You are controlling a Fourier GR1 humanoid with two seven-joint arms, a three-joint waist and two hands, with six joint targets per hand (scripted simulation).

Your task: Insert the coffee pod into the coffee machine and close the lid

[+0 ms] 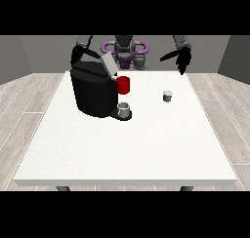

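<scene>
Now | hovering my relaxed-fingered hand at the view's right (182,62) | reaching small grey coffee pod (167,96) at seven o'clock | gripping needed next.

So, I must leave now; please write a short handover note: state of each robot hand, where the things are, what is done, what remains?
Robot hand at the view's right: raised above the table's far edge, fingers hanging relaxed, holding nothing.
Robot hand at the view's left: behind the coffee machine, partly hidden; its fingers cannot be read.
Coffee pod: alone on the white table, apart from the machine, untouched.
Lid: tilted up, open. A grey cup stands on the machine's base.
Done: nothing visible yet.
Left: pick up the pod, insert it, close the lid.
</scene>
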